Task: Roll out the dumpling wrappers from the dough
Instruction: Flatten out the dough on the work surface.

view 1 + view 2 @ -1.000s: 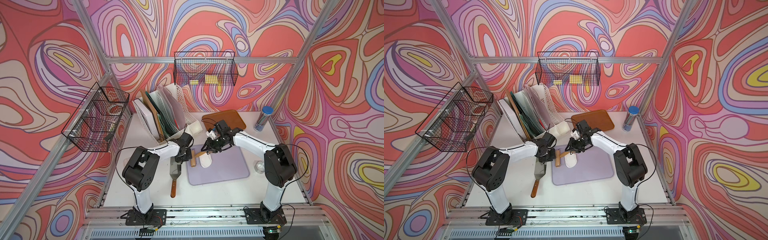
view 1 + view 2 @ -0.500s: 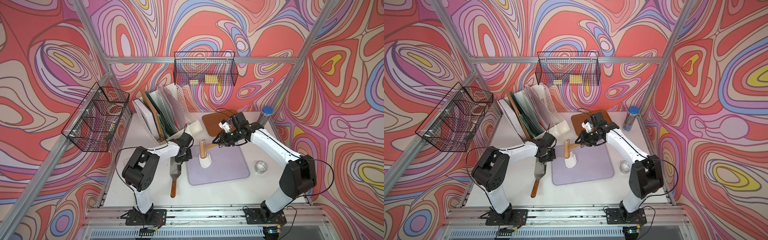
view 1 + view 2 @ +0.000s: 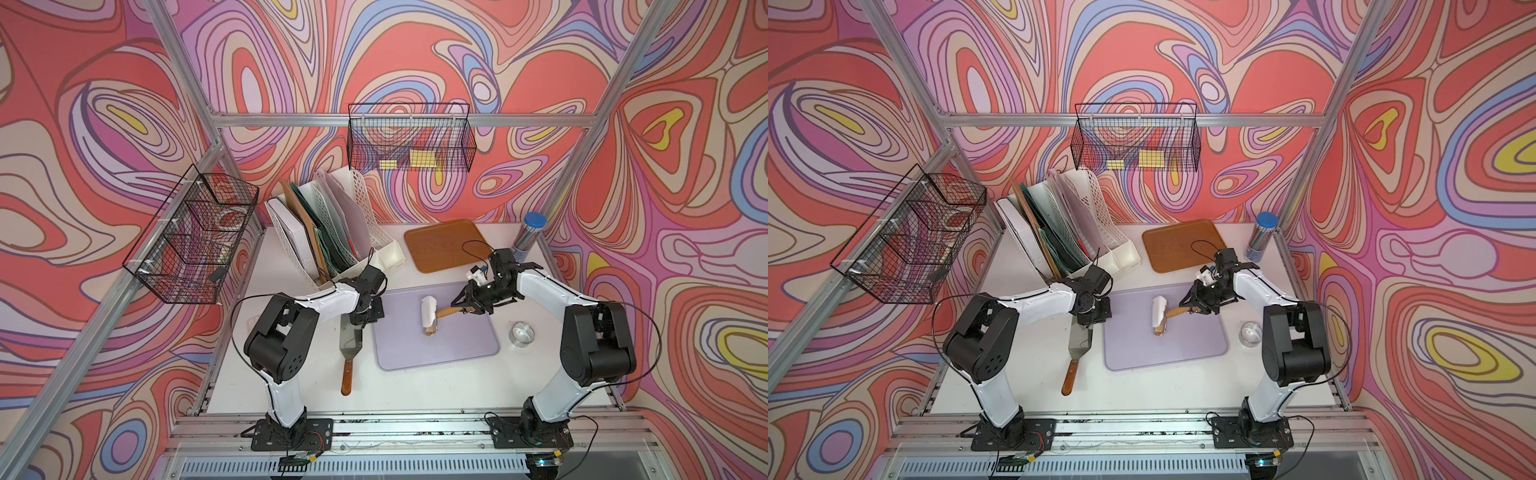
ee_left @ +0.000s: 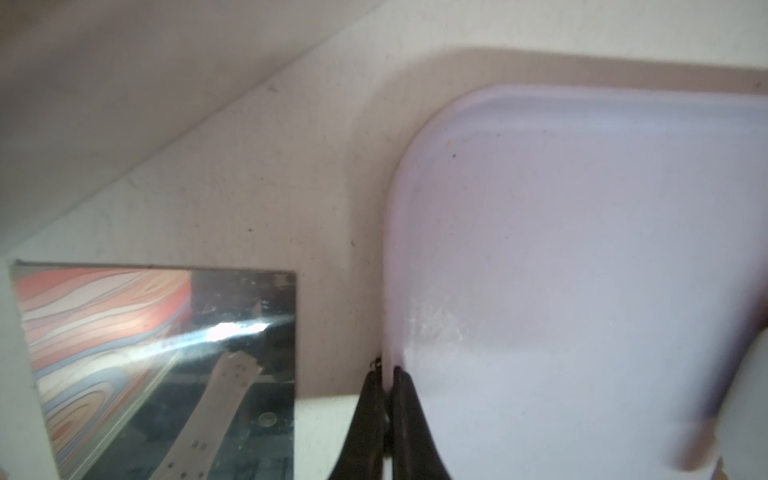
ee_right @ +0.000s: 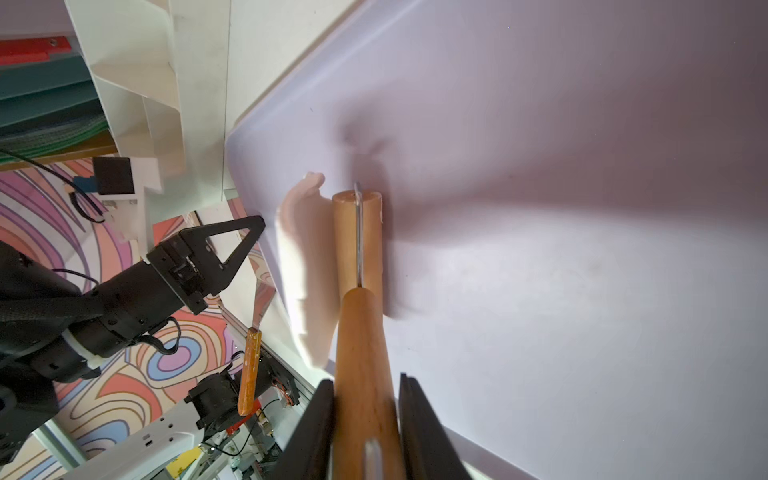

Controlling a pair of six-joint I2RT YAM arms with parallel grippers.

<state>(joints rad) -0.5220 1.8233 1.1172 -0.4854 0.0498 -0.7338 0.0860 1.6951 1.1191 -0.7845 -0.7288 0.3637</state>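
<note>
Though off mat (image 3: 457, 349) w/ dough (image 3: 427, 309): spatula (image 3: 350, 338), ring (image 3: 521, 333)

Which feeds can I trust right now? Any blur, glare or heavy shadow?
Left wrist view: soft throughout, glare streak on the spatula blade. Right wrist view: rolling pin crisp, handle soft near the right gripper, shadow dark on the mat. Both top views: sharp, evenly lit.

Tight grips: left hand (image 4: 386, 370), right hand (image 5: 365, 380).

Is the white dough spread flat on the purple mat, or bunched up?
Bunched up. The white dough clings along the wooden roller in a rumpled strip, its end curled, not flat on the purple mat.
</note>
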